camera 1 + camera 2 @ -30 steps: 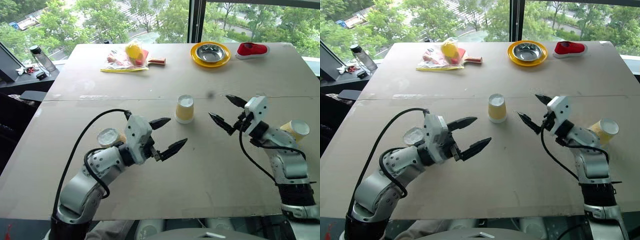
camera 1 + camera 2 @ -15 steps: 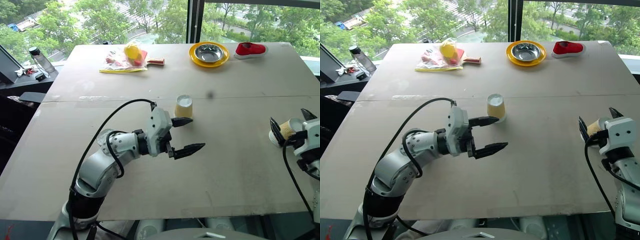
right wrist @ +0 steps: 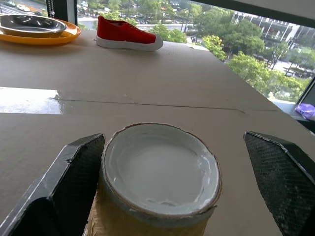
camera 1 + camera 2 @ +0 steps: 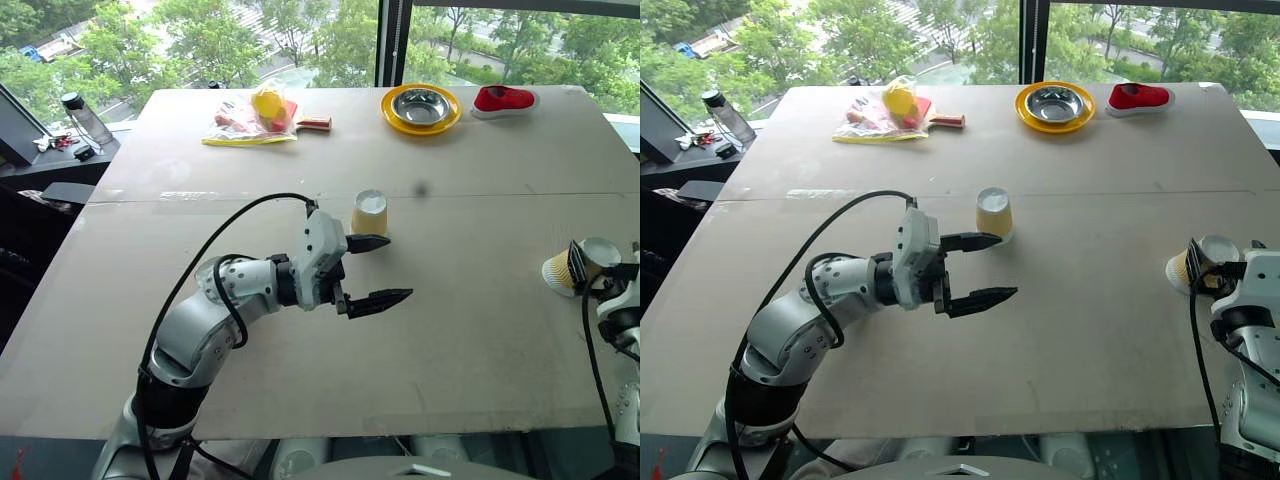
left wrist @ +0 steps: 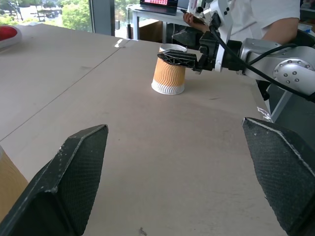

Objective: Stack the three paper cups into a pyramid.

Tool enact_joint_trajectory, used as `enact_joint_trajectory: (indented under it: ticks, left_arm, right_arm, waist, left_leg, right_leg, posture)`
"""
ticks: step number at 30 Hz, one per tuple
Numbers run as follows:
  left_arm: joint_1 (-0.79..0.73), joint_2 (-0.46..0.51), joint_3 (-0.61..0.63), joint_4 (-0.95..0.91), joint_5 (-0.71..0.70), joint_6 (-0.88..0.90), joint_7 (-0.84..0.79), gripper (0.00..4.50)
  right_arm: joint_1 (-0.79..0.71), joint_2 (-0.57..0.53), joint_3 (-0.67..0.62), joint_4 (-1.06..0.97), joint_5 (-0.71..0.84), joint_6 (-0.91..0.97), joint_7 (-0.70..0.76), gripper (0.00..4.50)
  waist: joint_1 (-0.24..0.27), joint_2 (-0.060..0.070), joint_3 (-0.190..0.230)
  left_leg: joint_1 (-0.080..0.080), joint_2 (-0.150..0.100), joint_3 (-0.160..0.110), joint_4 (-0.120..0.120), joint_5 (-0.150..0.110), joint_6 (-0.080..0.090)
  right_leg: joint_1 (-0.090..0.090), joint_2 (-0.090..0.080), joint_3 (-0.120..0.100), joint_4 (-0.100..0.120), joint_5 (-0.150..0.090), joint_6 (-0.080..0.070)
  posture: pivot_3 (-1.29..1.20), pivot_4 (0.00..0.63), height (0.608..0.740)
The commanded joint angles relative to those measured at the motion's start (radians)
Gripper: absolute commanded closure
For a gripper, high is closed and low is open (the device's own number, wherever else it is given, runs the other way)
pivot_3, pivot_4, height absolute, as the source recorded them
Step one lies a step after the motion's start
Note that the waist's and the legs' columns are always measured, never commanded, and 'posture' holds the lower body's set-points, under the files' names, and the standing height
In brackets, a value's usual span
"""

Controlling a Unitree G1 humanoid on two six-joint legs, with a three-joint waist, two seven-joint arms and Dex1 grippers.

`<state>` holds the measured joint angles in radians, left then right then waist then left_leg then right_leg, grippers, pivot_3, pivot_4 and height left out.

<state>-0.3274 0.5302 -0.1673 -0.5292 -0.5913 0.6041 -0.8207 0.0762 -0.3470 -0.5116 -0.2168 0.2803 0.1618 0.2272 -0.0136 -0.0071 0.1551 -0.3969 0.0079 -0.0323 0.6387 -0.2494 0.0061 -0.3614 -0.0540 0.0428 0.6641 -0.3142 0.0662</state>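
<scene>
My right hand (image 4: 1208,262) has swung from frame centre to the right edge, fingers wide around an upturned ribbed yellow-tan paper cup (image 3: 157,191), not yet gripping. Left hand (image 4: 378,270), open and empty, flanks the centre cup (image 4: 369,213) on the desk (image 4: 480,340). No pyramid yet.

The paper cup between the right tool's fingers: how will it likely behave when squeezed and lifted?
The paper cup looks thin-walled and empty, so probably very light and easily crushed by a firm squeeze. Its ribbed side should give some grip. It stands upside down on its wide rim between the open right tool, so it probably won't tip readily.
</scene>
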Motion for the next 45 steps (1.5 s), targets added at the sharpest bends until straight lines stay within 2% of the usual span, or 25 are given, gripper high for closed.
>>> enact_joint_trajectory:
  ticks: [1, 4, 7, 9, 10, 11, 15, 19, 28, 34, 45]
  left_arm:
    - [-0.006, 0.005, 0.019, -0.038, -0.009, -0.001, 0.009, 0.0]
    - [-0.002, 0.007, 0.021, -0.043, -0.01, 0.0, 0.015, 0.0]
    - [-0.001, 0.006, 0.025, -0.046, -0.011, 0.0, 0.025, 0.0]
    - [0.0, 0.005, 0.024, -0.048, -0.012, 0.001, 0.03, 0.0]
    - [0.001, 0.005, 0.023, -0.05, -0.012, 0.002, 0.033, 0.0]
    - [0.001, 0.004, 0.023, -0.051, -0.01, 0.002, 0.037, 0.0]
    - [0.021, 0.001, 0.046, -0.062, -0.009, 0.004, 0.077, 0.0]
    - [0.071, -0.013, 0.087, -0.103, -0.012, 0.018, 0.159, 0.0]
    - [0.28, -0.03, 0.165, -0.248, 0.042, 0.019, 0.346, 0.0]
    - [0.383, -0.034, 0.183, -0.285, 0.11, -0.056, 0.384, 0.0]
    - [0.429, -0.057, 0.192, -0.266, 0.156, -0.107, 0.416, 0.0]
  right_arm:
    - [-0.03, -0.004, -0.047, -0.031, 0.07, 0.039, -0.024, 0.05]
    - [-0.036, -0.002, -0.043, -0.052, 0.118, 0.08, -0.018, 0.05]
    - [-0.03, -0.011, -0.031, -0.071, 0.128, 0.094, -0.015, 0.89]
    - [-0.027, -0.015, -0.029, -0.075, 0.13, 0.099, -0.013, 1.91]
    - [-0.022, -0.022, -0.022, -0.076, 0.123, 0.094, -0.002, 2.25]
    - [-0.019, -0.024, -0.016, -0.079, 0.121, 0.096, 0.002, 2.35]
    - [-0.043, -0.056, 0.046, -0.083, 0.084, 0.087, 0.036, 2.35]
    - [-0.13, -0.075, 0.163, -0.073, 0.06, 0.091, 0.086, 2.35]
    - [-0.412, 0.018, 0.428, 0.076, 0.021, 0.106, 0.164, 2.35]
    - [-0.518, 0.084, 0.523, 0.205, -0.009, 0.092, 0.201, 2.35]
    - [-0.526, 0.101, 0.583, 0.196, -0.04, 0.096, 0.241, 2.35]
  waist:
    - [0.0, 0.0, 0.0]
    - [0.0, 0.0, 0.0]
    - [0.0, 0.0, 0.0]
    - [0.0, 0.0, 0.0]
    - [0.0, 0.0, 0.0]
    - [0.0, 0.0, 0.0]
    - [-0.003, 0.0, 0.0]
    - [-0.016, 0.001, 0.0]
    - [-0.018, 0.0, 0.0]
    - [-0.016, 0.0, 0.0]
    - [-0.017, 0.0, 0.0]
  left_leg:
    - [0.0, 0.0, 0.0, 0.0, 0.0, 0.0]
    - [0.0, 0.0, 0.0, 0.0, 0.0, 0.0]
    - [0.0, 0.0, 0.0, 0.0, 0.0, 0.0]
    - [0.0, 0.0, 0.0, 0.0, 0.0, 0.001]
    - [0.0, 0.0, 0.0, 0.0, 0.0, 0.001]
    - [0.0, 0.0, 0.0, 0.0, 0.0, 0.001]
    - [0.0, 0.0, 0.0, 0.0, 0.0, 0.001]
    - [0.001, 0.001, 0.001, 0.001, 0.0, 0.001]
    - [0.0, 0.002, 0.0, 0.001, 0.0, 0.0]
    - [-0.001, 0.001, -0.001, 0.003, 0.0, 0.0]
    - [-0.001, 0.002, -0.001, 0.003, -0.002, 0.003]
  right_leg:
    - [0.0, 0.0, 0.0, 0.0, 0.0, 0.0]
    - [0.0, 0.0, 0.0, 0.0, 0.0, 0.0]
    - [0.0, 0.0, 0.0, 0.0, 0.0, 0.0]
    - [0.0, 0.0, 0.0, 0.0, 0.0, 0.0]
    - [0.0, 0.0, 0.0, 0.0, 0.0, 0.0]
    - [0.0, 0.0, 0.0, 0.0, 0.0, 0.0]
    - [0.0, 0.0, 0.0, 0.0, 0.0, 0.0]
    - [0.0, 0.001, 0.001, 0.001, 0.0, 0.0]
    - [0.0, 0.0, 0.0, 0.001, 0.0, 0.0]
    - [0.0, 0.0, -0.001, 0.001, 0.0, 0.0]
    - [-0.001, 0.0, -0.001, 0.001, 0.0, 0.0]
  posture:
    - [0.0, 0.15, 0.74]
    - [0.0, 0.15, 0.74]
    - [0.0, 0.15, 0.74]
    - [0.0, 0.15, 0.74]
    - [0.0, 0.15, 0.74]
    - [0.0, 0.15, 0.74]
    - [0.0, 0.15, 0.74]
    - [0.0, 0.15, 0.74]
    - [0.0, 0.15, 0.74]
    - [0.0, 0.15, 0.74]
    - [0.0, 0.15, 0.74]
